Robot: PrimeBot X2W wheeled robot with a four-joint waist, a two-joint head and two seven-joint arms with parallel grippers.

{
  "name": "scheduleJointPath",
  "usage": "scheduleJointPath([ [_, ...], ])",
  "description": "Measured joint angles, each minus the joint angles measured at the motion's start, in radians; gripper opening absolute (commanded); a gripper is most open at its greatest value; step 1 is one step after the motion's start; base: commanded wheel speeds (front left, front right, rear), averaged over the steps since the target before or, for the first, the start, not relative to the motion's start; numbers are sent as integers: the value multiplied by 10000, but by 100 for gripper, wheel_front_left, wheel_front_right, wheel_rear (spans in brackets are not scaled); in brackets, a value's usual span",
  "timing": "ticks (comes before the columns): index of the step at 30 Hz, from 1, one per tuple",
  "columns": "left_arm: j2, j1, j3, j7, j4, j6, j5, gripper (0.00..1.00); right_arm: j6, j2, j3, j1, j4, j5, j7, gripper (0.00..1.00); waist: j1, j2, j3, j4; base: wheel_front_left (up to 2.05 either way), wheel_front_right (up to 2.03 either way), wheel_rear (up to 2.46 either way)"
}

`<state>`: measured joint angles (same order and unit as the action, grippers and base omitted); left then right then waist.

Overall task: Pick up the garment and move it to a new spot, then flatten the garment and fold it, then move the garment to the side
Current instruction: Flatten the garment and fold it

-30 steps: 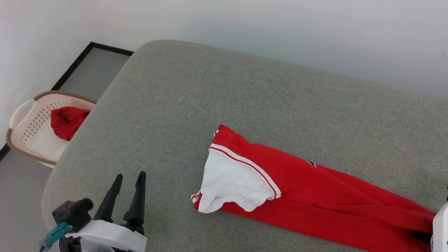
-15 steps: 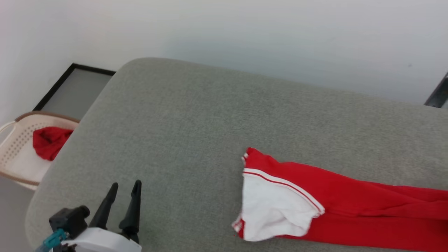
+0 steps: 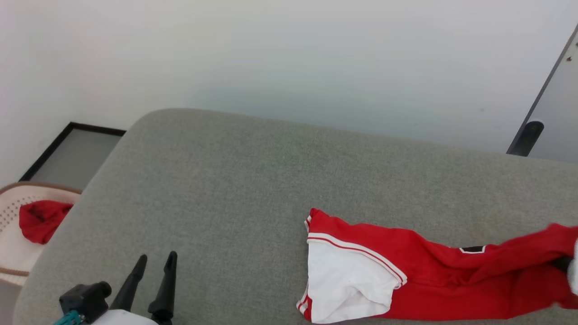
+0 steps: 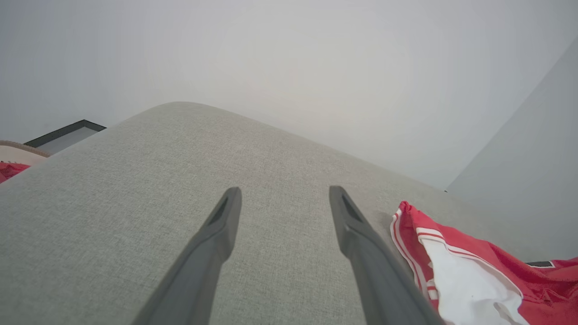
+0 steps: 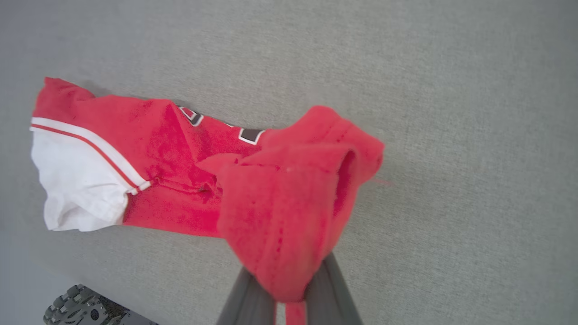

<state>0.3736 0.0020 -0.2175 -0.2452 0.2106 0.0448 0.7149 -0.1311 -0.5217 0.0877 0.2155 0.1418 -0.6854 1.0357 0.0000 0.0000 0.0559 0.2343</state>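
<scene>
A grey fabric-covered worktop (image 3: 253, 180) with a rounded corner stands against a plain white wall (image 3: 271, 54). Off its left edge, lower down, sits a beige perforated basket (image 3: 9, 207) holding a bunched red cloth (image 3: 40, 220). Behind the basket lies a dark-framed grey panel (image 3: 72, 155) (apparently at floor level).

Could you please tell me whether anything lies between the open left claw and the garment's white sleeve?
Nothing visible does. Only bare grey cushion lies between the left claw and the garment, whose white sleeve is its nearest part.
</scene>
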Motion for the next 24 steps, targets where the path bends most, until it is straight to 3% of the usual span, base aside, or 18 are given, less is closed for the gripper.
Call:
scheduleJointPath([
  [9, 46, -26, -178, 242, -125, 8, 31, 100, 0, 1482, -901, 269, -1011, -178, 96, 0, 0, 0, 298, 241, 0, 0, 0],
  [16, -27, -292, -474, 426, -105, 82, 21, 100, 0, 2525, -1778, 959, -403, 199, -508, 0, 0, 0, 343, 827, 0, 0, 0],
  [24, -278, -693, -825, 523, 173, 180, -19, 100, 0, 3168, -2662, 1478, 740, 757, -1218, 0, 0, 0, 317, 1655, 0, 0, 0],
])
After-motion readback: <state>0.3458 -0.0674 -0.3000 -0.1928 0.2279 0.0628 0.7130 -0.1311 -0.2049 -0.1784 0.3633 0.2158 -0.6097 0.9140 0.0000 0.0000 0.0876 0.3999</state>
